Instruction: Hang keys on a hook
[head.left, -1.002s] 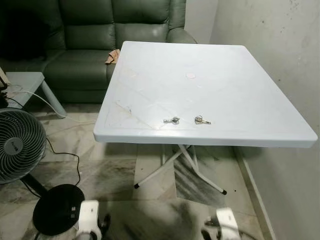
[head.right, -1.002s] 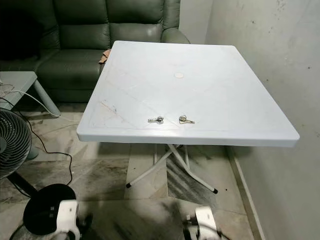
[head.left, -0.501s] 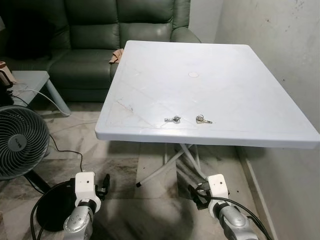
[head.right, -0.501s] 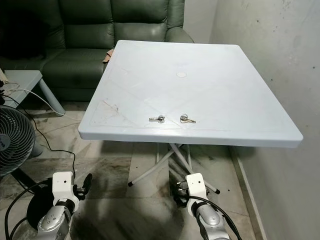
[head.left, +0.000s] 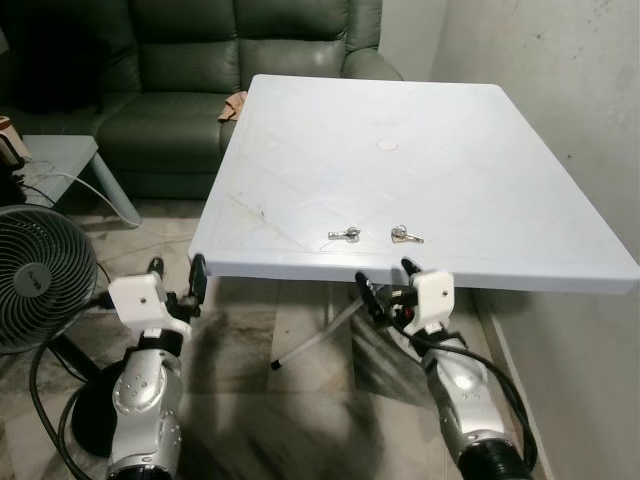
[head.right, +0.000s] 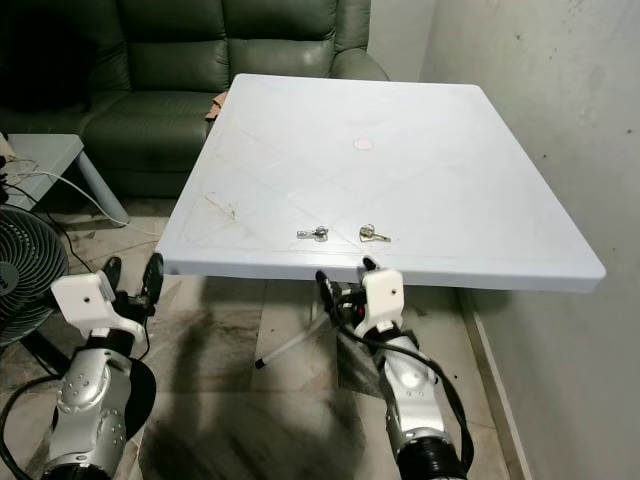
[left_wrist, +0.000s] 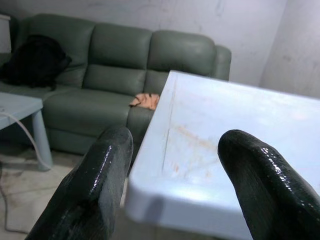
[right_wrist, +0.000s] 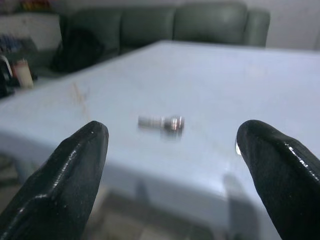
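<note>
While two keys (head.left: 343, 236) lie on the table (head.left: 480, 150), left gripper (head.left: 172, 280), right gripper (head.left: 385, 279), jaws wide.

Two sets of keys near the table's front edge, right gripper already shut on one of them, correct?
Not quite. The right gripper is open and holds nothing, at the table edge; both sets of keys lie untouched on top. The left eye view shows it.

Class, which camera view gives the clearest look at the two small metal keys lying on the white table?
The left eye view: both small silver metal keys, left one and right one, lie sharp near the white plastic table's front edge. The right eye view matches it. The right wrist view shows one key, blurred, between the right hand's fingers.
</note>
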